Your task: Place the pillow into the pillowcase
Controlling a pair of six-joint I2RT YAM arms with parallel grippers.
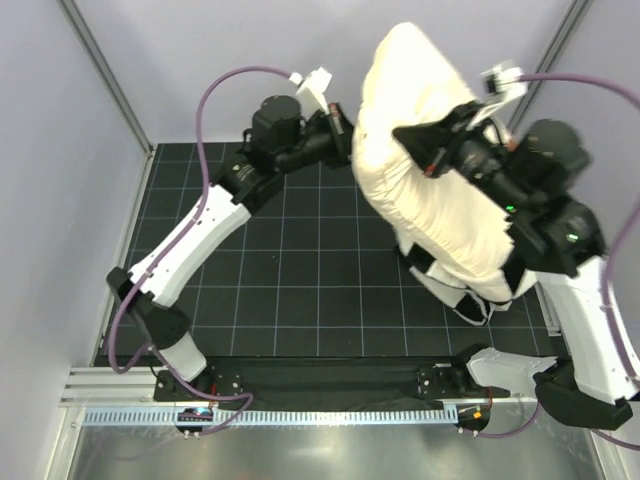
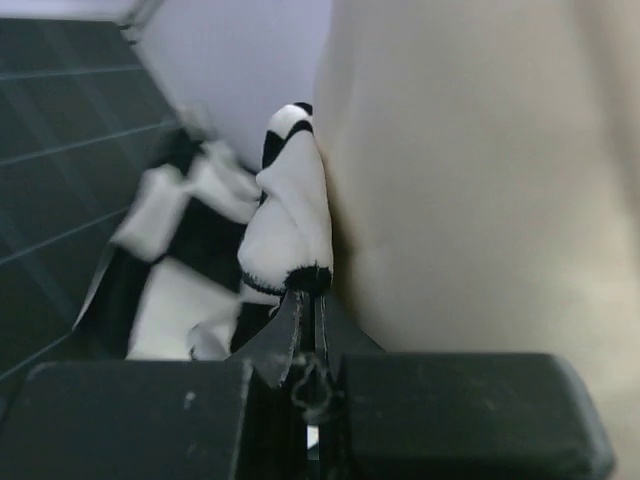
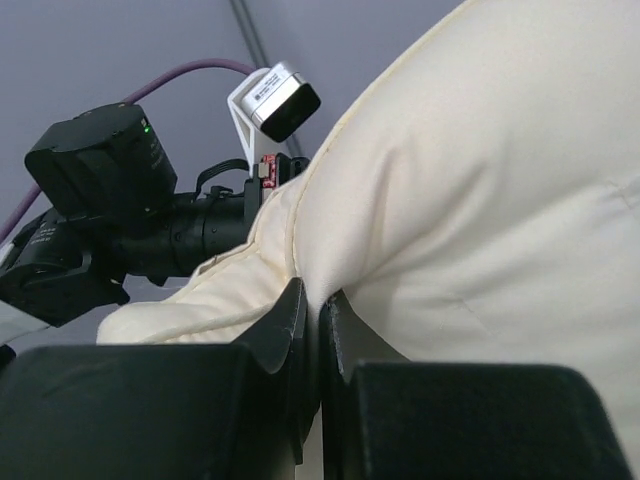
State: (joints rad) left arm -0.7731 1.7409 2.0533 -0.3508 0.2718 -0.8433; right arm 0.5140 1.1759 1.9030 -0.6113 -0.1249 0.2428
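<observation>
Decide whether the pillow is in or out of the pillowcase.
Mostly out: the pillow is bare cream; the pillowcase bunches beside and below it.

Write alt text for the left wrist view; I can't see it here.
The left gripper is shut on a bunched fold of the black-and-white checked pillowcase, right beside the cream pillow that fills the right side. The rest of the pillowcase hangs, blurred, over the dark gridded table at left.

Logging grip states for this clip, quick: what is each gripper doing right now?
Left gripper: shut on an edge of the black-and-white checked plush pillowcase.
Right gripper: shut on a fold of the cream-white soft pillow.
</observation>
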